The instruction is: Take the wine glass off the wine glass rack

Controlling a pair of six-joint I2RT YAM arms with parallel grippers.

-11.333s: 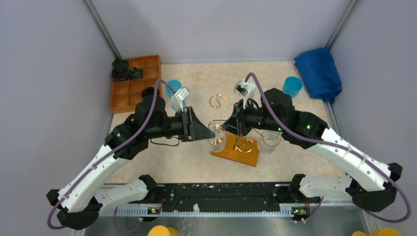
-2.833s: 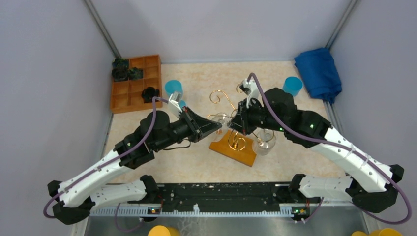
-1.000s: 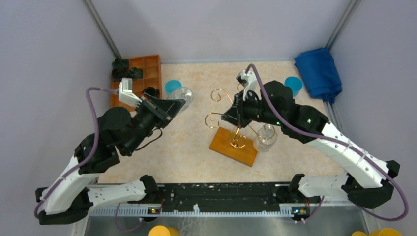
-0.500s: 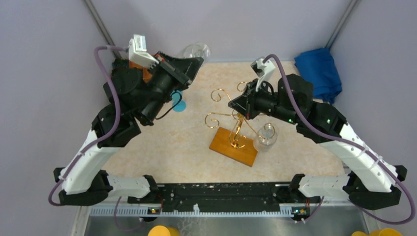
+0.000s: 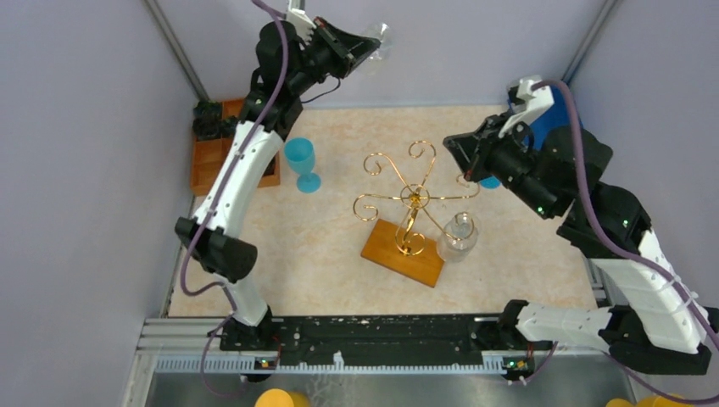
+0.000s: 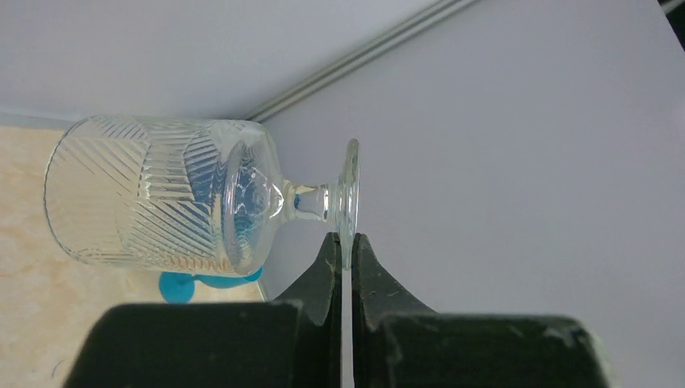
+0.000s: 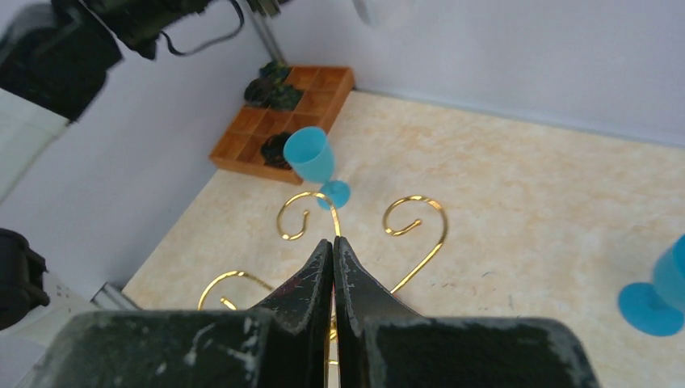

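Grey walls (image 5: 475,51) back the beige counter (image 5: 322,254). High over its far edge, the wine glass (image 6: 161,202) lies sideways, its foot pinched by the left end effector (image 6: 341,242). The rack (image 5: 411,203) stands mid-counter; the right end effector (image 7: 334,246), clenched empty, hovers by its right side.

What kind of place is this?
Probably a robot test booth: a left arm and right arm fixed to a rail, plain grey walls close around, and a gold wine glass rack set out as a prop.
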